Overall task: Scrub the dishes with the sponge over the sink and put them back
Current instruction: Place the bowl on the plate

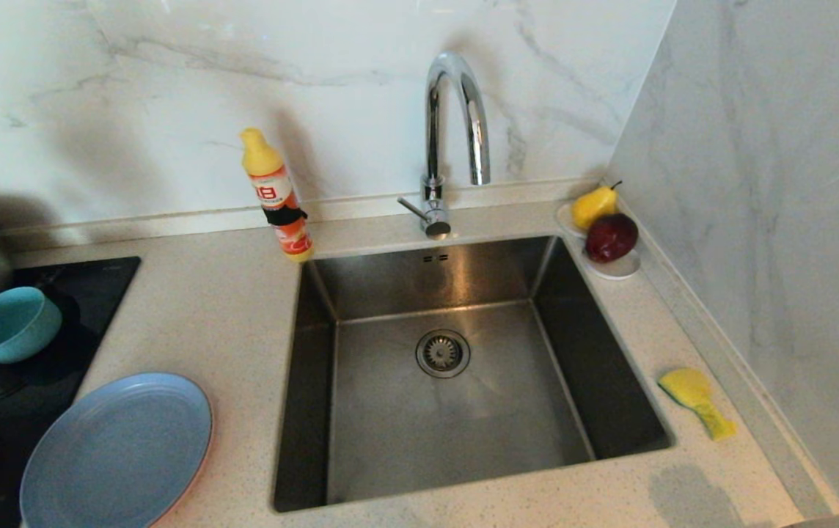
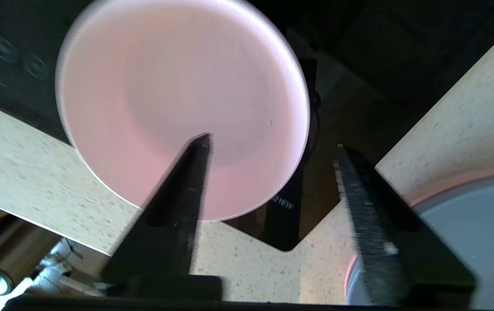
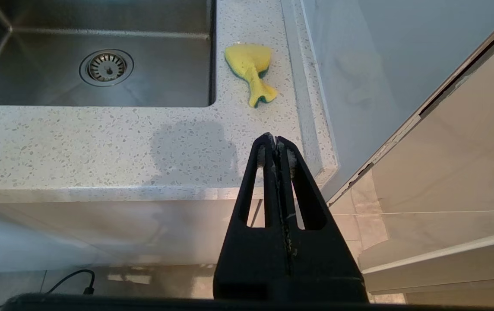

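1. Hovering over small pale pink round dish (image 2: 178, 103): left gripper (image 2: 273, 149), fingers apart, nothing held.
2. Grey-blue round plate (image 1: 117, 451) lies nearby on speckled beige countertop (image 1: 221, 323).
3. Right gripper (image 3: 276, 140): fingers together, empty, parked above counter edge.
4. Bent yellow foam sponge w/ green layer (image 1: 696, 400) lies right of square steel sink (image 1: 456, 367).

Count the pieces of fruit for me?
2: a yellow pear and a dark red apple, together on the small white dish at far right; none looks hidden.
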Robot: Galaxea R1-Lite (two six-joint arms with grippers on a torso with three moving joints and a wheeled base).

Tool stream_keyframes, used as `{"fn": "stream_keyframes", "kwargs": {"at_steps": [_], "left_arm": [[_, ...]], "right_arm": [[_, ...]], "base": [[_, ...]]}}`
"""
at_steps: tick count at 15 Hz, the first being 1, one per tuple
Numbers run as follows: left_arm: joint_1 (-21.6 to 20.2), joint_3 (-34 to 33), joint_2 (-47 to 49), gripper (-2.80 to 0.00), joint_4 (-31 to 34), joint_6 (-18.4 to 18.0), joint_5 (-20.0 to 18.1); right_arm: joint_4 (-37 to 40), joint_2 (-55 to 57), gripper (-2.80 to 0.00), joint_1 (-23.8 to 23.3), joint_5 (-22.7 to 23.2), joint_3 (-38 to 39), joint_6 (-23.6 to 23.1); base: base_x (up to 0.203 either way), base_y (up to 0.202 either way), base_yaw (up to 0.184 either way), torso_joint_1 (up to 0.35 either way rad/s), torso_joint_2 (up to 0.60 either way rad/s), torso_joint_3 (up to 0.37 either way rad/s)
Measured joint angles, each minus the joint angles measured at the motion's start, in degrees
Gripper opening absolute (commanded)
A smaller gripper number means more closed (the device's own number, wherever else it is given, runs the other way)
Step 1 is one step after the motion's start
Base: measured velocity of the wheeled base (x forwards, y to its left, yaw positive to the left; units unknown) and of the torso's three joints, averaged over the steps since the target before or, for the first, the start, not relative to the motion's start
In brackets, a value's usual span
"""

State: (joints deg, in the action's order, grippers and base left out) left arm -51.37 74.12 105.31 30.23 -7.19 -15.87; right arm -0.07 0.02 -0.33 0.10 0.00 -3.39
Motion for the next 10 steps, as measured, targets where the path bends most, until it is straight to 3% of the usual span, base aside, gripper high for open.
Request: {"fn": "stream_keyframes", "kwargs": {"at_steps": [10], "left_arm": [[0.05,-4.15,1.93,0.00,-0.83,0.14,-1.93]], "right_arm": [[0.00,0.00,-2.80,-0.02,0.00,0.00,0.00]], "base": [[0.000,0.000,0.000,0.000,0.00,0.000]]}}
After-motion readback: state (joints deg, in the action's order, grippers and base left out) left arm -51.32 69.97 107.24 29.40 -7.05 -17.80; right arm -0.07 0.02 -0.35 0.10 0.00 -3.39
